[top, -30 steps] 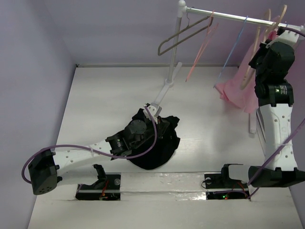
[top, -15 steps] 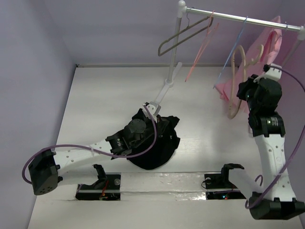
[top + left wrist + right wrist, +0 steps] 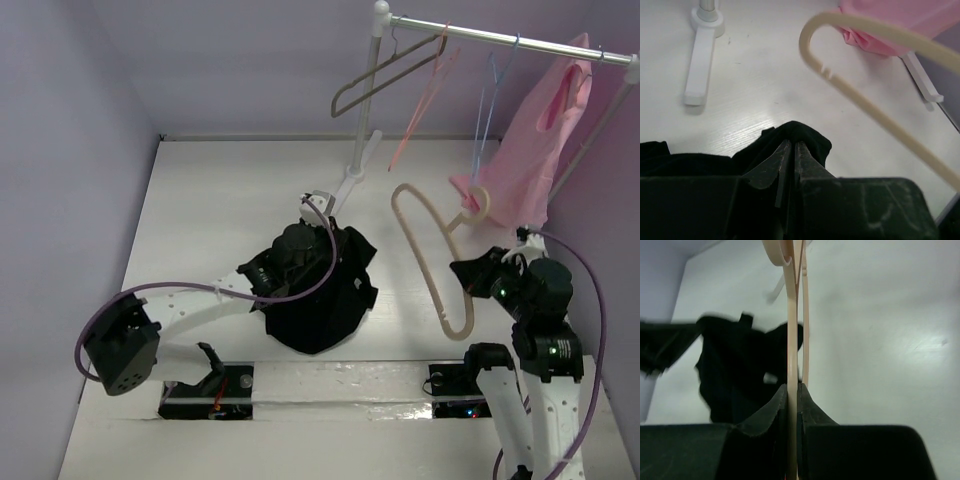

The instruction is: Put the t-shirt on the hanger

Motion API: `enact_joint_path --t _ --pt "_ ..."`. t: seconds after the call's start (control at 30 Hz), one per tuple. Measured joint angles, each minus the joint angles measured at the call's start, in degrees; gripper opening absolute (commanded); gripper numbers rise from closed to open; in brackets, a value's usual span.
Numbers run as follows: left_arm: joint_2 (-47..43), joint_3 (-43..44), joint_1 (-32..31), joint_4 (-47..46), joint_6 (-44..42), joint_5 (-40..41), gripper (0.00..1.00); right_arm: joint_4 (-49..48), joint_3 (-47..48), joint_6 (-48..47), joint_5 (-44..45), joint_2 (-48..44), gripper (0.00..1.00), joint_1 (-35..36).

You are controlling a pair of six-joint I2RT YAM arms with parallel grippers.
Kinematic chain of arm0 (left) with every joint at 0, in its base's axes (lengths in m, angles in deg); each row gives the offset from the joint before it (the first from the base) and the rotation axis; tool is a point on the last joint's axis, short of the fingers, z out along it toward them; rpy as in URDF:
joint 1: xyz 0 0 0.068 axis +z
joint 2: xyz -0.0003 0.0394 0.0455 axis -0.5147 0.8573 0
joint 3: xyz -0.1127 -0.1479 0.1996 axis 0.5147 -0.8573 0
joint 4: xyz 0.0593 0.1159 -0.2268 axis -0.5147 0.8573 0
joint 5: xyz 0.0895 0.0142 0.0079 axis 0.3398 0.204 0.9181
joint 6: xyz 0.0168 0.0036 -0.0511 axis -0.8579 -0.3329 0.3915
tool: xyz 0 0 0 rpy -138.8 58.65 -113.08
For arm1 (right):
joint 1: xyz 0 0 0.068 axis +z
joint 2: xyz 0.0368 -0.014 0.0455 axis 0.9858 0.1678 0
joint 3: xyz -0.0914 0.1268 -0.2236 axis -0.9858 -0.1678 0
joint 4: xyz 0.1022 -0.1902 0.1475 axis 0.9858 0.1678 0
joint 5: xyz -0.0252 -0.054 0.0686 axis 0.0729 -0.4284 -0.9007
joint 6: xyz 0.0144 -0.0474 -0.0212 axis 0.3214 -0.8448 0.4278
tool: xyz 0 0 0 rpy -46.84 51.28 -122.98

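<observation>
While the left hand [image 3: 788, 146] pinches the t-shirt [image 3: 320, 312], the right hand [image 3: 792, 390] clamps the hanger [image 3: 790, 315] nearby.

Bright, even light from above, with soft shadows only.
The white table [image 3: 220, 200] glares mildly along its near edge in the top view and carries a pale sheen in the left wrist view. In the right wrist view the t-shirt [image 3: 735, 370] is smeared by blur, while the hanger [image 3: 791, 315] is fairly sharp.
</observation>
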Motion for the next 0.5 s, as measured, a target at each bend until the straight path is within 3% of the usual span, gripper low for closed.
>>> enact_joint_path --t 0.2,0.5 --pt "7.76 5.68 2.23 -0.66 -0.04 0.9 0.0 6.69 -1.25 2.25 -12.02 -7.17 0.0 1.49" --pt "12.68 11.82 4.7 0.48 -0.7 3.37 0.0 9.94 1.66 1.11 -15.04 -8.63 0.0 4.94"
